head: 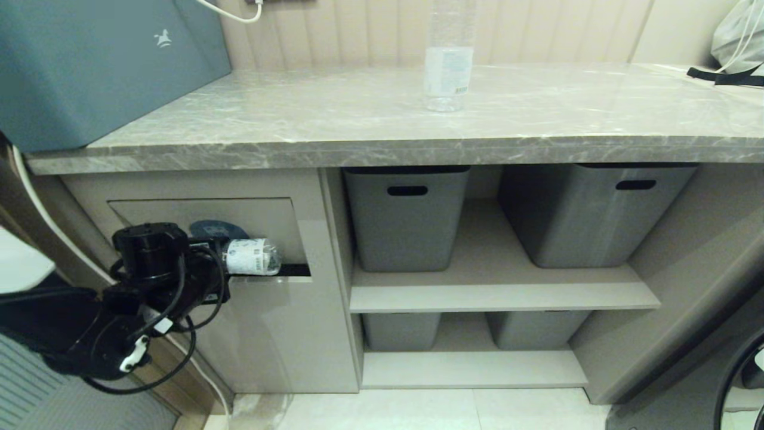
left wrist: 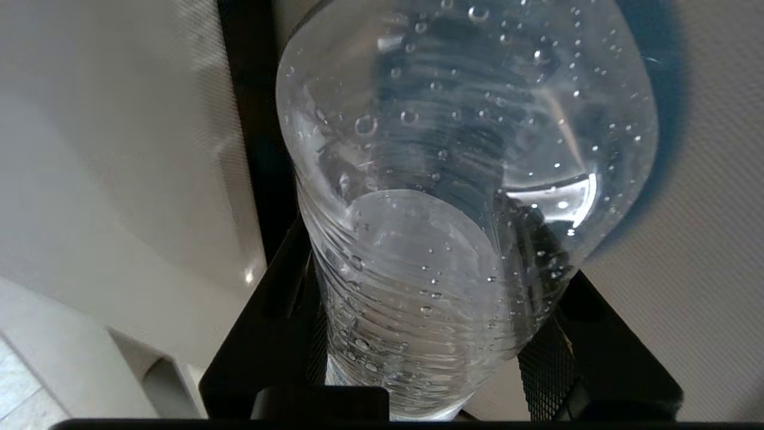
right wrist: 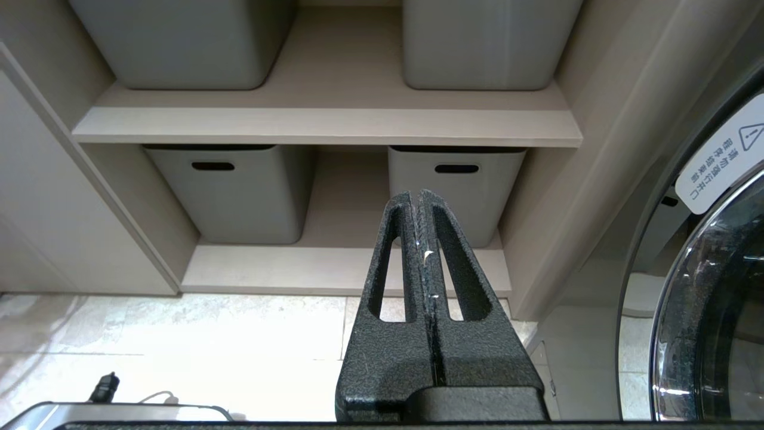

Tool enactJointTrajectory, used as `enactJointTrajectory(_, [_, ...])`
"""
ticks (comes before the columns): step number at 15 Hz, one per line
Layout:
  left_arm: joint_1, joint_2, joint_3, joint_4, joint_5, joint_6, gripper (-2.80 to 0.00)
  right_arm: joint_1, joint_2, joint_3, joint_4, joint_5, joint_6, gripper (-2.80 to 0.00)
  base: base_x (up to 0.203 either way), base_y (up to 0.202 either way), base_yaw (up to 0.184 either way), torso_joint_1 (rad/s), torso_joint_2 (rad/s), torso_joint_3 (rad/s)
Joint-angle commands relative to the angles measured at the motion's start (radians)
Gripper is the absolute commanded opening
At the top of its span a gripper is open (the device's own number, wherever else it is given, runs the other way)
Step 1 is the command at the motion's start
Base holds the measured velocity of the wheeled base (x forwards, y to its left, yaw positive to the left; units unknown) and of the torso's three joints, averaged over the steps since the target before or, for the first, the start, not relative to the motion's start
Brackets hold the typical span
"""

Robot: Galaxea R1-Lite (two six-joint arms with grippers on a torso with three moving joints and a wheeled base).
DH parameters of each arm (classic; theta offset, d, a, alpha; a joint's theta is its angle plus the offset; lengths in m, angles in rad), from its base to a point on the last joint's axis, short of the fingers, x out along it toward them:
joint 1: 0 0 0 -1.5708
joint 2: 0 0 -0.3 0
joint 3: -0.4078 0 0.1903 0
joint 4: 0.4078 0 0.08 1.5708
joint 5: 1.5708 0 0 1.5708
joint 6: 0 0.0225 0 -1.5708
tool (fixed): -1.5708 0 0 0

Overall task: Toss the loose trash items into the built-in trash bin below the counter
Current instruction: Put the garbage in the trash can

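Note:
My left gripper (head: 222, 258) is shut on a clear bottle with a white blue-printed label (head: 250, 257), held level with its base pointing right. The bottle lies just in front of the built-in trash bin's flap (head: 173, 216), across its lower edge, where a dark slot (head: 293, 270) shows. The blue sticker (head: 215, 229) peeks out above the gripper. In the left wrist view the wet bottle (left wrist: 453, 179) fills the space between the black fingers (left wrist: 280, 286). A second clear bottle (head: 447, 77) stands upright on the counter (head: 358, 125). My right gripper (right wrist: 418, 198) is shut and empty, in front of the shelves.
Two grey bins with handle slots (head: 406, 215) (head: 591, 209) sit on the upper shelf, two more (head: 400, 331) on the lower shelf. A grey-blue box (head: 89, 65) stands on the counter's left end. A round appliance door (right wrist: 704, 298) is at the right.

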Motion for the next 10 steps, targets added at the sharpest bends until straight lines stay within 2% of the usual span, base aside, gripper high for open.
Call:
enactJointTrajectory(1, [0.009, 0.057, -0.056, 0.011, 0.000, -0.009, -2.80, 0.000, 0.000, 0.000, 0.000, 0.001, 0.000, -2.80, 0.000, 0.000, 0.000, 0.000, 0.00, 0.000])
enactJointTrajectory(5, [0.025, 0.111, -0.178, 0.057, -0.003, -0.010, -2.80, 0.000, 0.000, 0.000, 0.000, -0.001, -0.002, -2.80, 0.000, 0.000, 0.000, 0.000, 0.00, 0.000])
enactJointTrajectory(10, [0.025, 0.155, -0.233, 0.059, -0.003, -0.011, -2.80, 0.000, 0.000, 0.000, 0.000, 0.001, -0.002, -2.80, 0.000, 0.000, 0.000, 0.000, 0.00, 0.000])
